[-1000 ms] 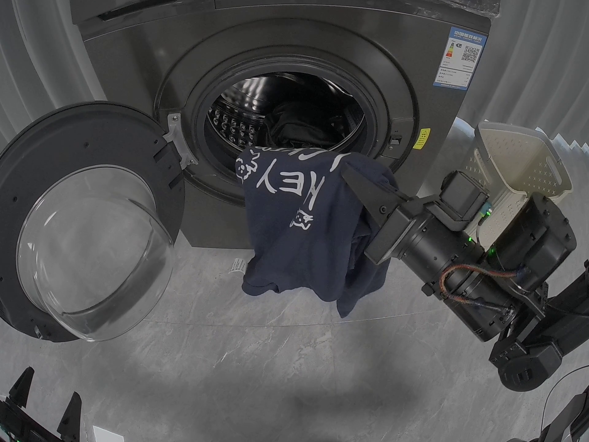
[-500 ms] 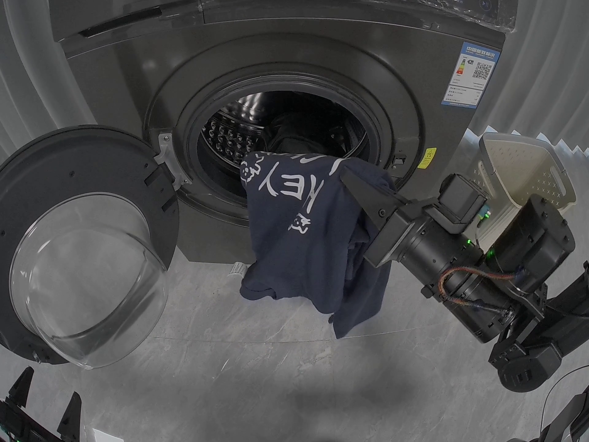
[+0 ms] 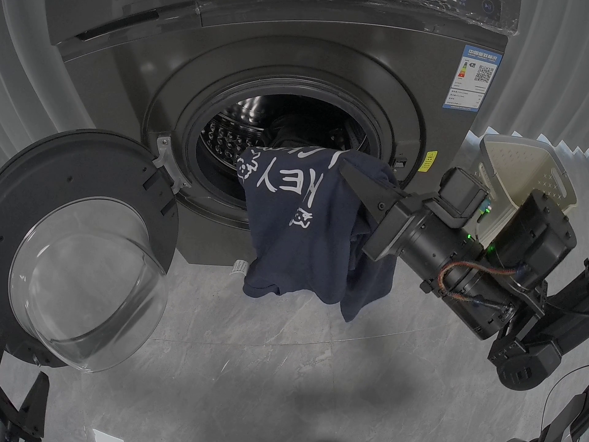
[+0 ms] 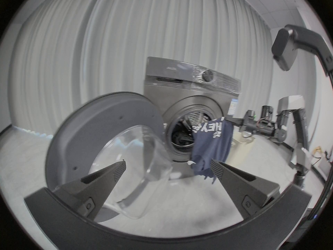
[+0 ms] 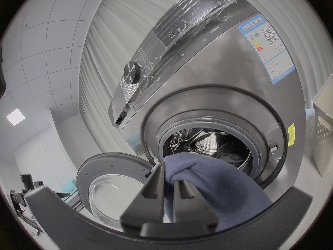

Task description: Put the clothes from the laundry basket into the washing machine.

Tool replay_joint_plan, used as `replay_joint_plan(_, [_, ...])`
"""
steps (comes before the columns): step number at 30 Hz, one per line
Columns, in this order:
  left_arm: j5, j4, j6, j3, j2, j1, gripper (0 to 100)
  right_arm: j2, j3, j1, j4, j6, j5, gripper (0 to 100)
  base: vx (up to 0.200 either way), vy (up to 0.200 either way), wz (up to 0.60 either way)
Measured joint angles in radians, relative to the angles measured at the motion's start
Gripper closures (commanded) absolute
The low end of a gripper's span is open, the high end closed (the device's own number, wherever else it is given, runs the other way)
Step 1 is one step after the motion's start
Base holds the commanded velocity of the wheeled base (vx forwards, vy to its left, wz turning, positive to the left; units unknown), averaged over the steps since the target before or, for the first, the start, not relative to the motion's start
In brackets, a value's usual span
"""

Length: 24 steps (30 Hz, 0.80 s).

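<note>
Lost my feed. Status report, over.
Right gripper shut on navy shirt at washing machine mouth. Left gripper open, low near door. Shirt mostly hangs outside; door wide open.

navy white-lettered shirt (image 3: 307, 228), grey washing machine (image 3: 288, 50), cream basket (image 3: 527, 173)

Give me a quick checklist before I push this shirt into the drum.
1. The door stands fully open: ok.
2. The right tool shut on the navy shirt: ok.
3. The navy shirt inside the drum: not ok, it mostly hangs outside.
4. Room in the drum beside the dark garment: ok, it seems.
5. The left tool open, low by the door: ok.
6. The laundry basket emptied: cannot tell.
</note>
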Motion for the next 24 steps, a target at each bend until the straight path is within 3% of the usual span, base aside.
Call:
replay_joint_plan(10, [-0.184,-0.125,-0.036,-0.018,0.347,-0.088,0,0.014,-0.074,-0.003,0.018,0.006,-0.007,100,0.0,0.0,0.0])
replay_joint_plan(16, [-0.213,-0.217,-0.053,-0.022,0.542,-0.186,0,0.02,-0.129,-0.004,0.06,0.044,-0.004,100,0.0,0.0,0.0])
replay_joint_plan(24, [-0.22,-0.428,-0.084,-0.036,0.808,-0.256,0,0.023,-0.178,-0.006,0.087,0.067,-0.007,100,0.0,0.0,0.0])
